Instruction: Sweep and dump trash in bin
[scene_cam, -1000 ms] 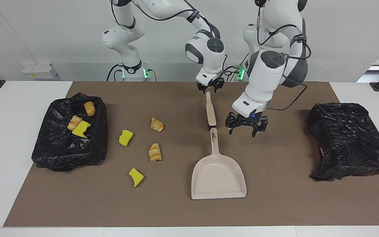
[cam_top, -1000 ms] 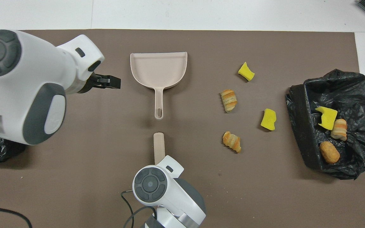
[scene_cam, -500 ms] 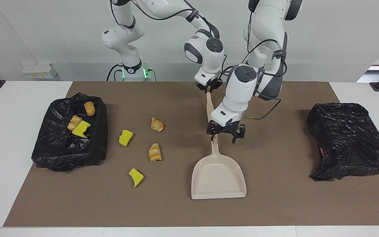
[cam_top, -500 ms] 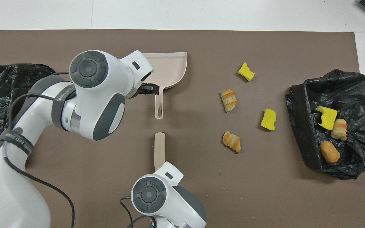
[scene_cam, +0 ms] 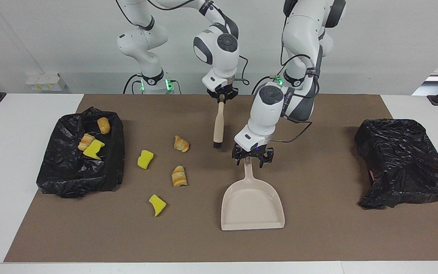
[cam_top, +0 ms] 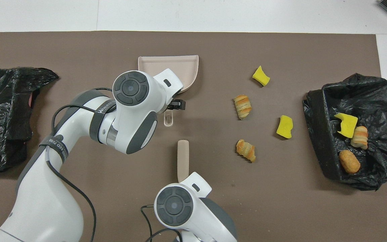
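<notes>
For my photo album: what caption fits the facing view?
Right gripper holds a brush; left gripper straddles the dustpan handle.

A matt brown mat [scene_cam: 318,236] like rough paper covers the smooth white tabletop [scene_cam: 21,125]. The beige dustpan [scene_cam: 252,205] and brush [scene_cam: 218,125] look like smooth plastic. Two bins wear crinkled, glossy black plastic bags [scene_cam: 405,163]; the yellow chunks [scene_cam: 145,158] look spongy.

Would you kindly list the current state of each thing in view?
Brush: held in shut right gripper.
Dustpan: flat on mat, left gripper at its handle.
Bin: open, three trash pieces inside.
Four trash pieces: loose on mat.
Black bag: crumpled.
</notes>
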Robot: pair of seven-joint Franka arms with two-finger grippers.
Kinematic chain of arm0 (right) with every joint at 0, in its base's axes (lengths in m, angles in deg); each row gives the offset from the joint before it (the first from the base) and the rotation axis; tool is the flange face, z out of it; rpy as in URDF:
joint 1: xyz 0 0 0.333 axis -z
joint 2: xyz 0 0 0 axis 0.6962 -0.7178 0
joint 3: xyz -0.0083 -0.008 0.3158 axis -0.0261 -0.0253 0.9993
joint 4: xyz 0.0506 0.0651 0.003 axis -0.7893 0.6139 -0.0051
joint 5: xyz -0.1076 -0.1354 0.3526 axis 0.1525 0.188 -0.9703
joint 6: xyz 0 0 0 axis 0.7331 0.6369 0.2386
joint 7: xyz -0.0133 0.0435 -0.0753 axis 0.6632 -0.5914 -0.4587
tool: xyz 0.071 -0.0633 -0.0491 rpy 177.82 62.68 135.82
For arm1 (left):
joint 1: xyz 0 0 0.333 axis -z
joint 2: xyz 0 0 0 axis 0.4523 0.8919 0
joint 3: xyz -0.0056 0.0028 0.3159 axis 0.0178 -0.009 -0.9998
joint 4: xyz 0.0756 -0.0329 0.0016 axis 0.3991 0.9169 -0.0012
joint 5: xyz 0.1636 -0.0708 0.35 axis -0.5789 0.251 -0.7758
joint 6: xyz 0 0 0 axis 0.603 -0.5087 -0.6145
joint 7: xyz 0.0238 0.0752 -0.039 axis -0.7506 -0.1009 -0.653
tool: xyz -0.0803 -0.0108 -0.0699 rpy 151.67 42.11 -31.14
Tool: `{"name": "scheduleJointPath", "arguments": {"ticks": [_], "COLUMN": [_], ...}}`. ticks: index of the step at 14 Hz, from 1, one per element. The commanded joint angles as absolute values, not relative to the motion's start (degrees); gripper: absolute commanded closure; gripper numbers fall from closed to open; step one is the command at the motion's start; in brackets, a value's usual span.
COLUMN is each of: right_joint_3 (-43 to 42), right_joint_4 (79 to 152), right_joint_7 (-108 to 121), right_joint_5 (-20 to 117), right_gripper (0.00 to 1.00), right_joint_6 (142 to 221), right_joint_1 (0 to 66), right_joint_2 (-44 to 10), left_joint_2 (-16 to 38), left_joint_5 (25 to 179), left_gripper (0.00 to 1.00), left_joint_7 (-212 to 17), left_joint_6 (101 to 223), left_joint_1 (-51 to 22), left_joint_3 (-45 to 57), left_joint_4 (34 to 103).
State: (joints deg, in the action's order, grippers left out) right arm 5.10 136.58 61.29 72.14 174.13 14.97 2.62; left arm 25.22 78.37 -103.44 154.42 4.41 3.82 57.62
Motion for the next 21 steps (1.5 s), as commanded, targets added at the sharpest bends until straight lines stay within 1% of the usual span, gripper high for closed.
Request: {"name": "scheduleJointPath", "arguments": {"ticks": [1, 2, 6, 10, 11, 14, 17, 20, 21], "right_joint_3": [5.6, 5.5, 5.6, 5.6, 5.7, 5.7, 6.0, 5.9, 6.0], "right_joint_4": [139.7, 139.7, 139.7, 139.7, 139.7, 139.7, 140.0, 140.3, 140.2], "right_joint_7": [55.4, 54.2, 43.9, 33.5, 32.9, 32.9, 32.9, 33.1, 32.8], "right_joint_5": [74.5, 76.0, 78.6, 81.8, 83.4, 84.9, 84.9, 85.6, 86.1], "right_gripper": [1.00, 1.00, 1.00, 1.00, 1.00, 1.00, 1.00, 1.00, 1.00], "right_joint_6": [170.1, 169.3, 168.9, 169.7, 169.7, 169.7, 169.5, 172.2, 172.8], "right_joint_1": [23.1, 24.7, 36.9, 47.8, 49.5, 51.2, 51.0, 50.9, 51.2], "right_joint_2": [10.4, 11.2, 12.1, 10.0, 9.3, 6.5, 4.5, 0.7, 0.4], "left_joint_2": [24.7, 24.7, 24.4, 21.0, 20.1, 17.9, 15.8, 15.2, 14.7], "left_joint_5": [77.2, 77.2, 77.1, 77.1, 77.1, 77.1, 77.1, 74.9, 74.4], "left_gripper": [0.83, 1.00, 1.00, 1.00, 1.00, 1.00, 1.00, 1.00, 1.00], "left_joint_7": [-104.7, -104.6, -103.6, -95.7, -92.4, -82.8, -67.3, -53.4, -50.3], "left_joint_6": [155.1, 154.6, 152.4, 148.4, 146.7, 140.9, 136.4, 133.9, 133.5], "left_joint_1": [5.4, 5.4, 4.8, 3.3, 2.5, 0.8, 0.8, 0.9, 0.9], "left_joint_3": [2.9, 2.9, 2.8, 2.2, 2.2, 2.1, -0.6, -1.3, -1.3], "left_joint_4": [59.2, 59.2, 58.4, 58.4, 58.3, 58.3, 58.4, 58.7, 59.2]}}
